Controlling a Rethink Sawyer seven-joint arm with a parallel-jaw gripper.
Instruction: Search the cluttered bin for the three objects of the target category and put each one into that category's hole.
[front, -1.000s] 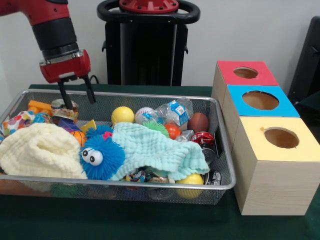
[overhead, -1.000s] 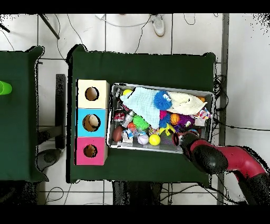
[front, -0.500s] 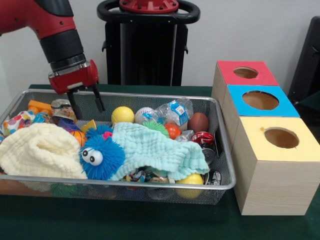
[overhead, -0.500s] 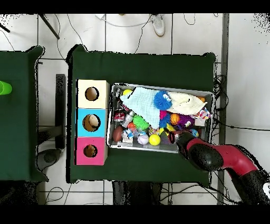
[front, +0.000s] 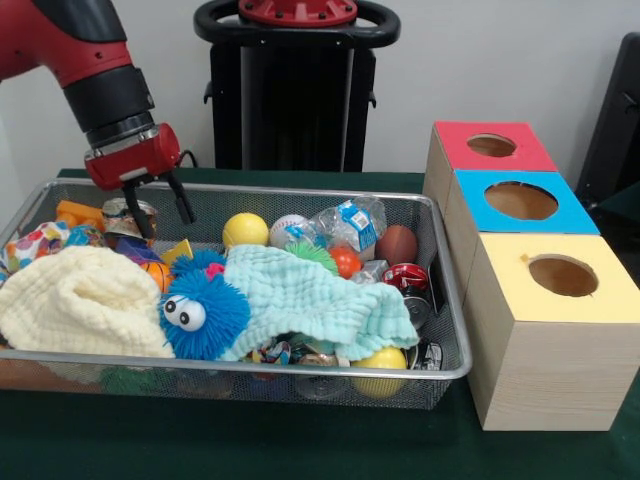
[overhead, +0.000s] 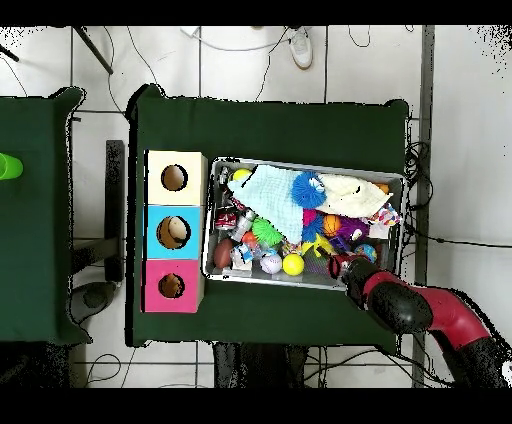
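Yellow ball (front: 245, 229) in bin (front: 300, 370), beside open empty hand (front: 160, 208)

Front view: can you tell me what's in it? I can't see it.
A red pincer hangs open over the far left of a wire bin full of toys, balls and cloths. Beside the bin stand three boxes with round holes, topped red, blue and yellow.

A robotics lab: a green-clothed worktop (overhead: 280, 125) on tiled floor (overhead: 460, 150), loose cables (overhead: 415, 165), and a robot pedestal (front: 296, 85).
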